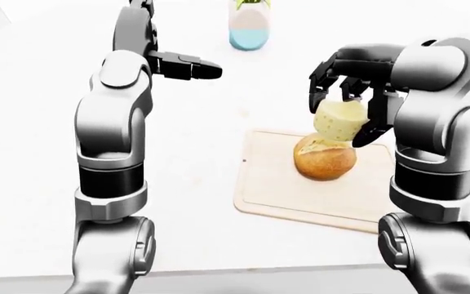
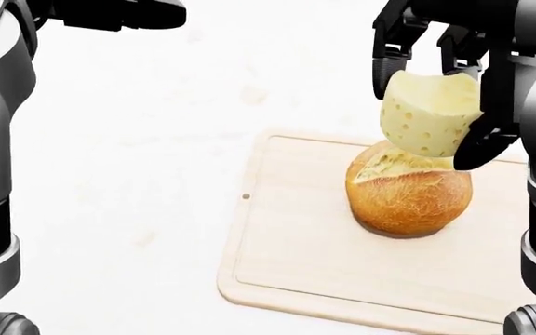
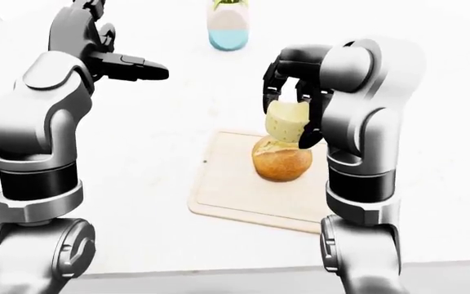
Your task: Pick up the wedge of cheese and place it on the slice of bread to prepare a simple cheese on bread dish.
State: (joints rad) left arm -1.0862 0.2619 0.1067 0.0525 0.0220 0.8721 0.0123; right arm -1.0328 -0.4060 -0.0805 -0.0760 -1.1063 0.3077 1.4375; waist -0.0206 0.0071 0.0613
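Cheese wedge [image 2: 428, 114] pinched in right hand [image 2: 440, 77], lower edge at the top of the bread [image 2: 408, 188] on the cutting board [image 2: 286, 258].

Head view: close look at the contact; wedge tilted, dark fingers [image 2: 485, 136] clamped on both sides, bread crust split open at top. Eye views only: left hand [image 1: 187, 65] raised well left of the board, fingers extended straight and together, empty; a blue-and-white vase [image 1: 249, 27] at top of the white counter [image 1: 194, 184].

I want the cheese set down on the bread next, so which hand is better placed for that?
Right hand: its fingers are closed round the cheese wedge, directly above the bread. The left hand is empty, off to the left.
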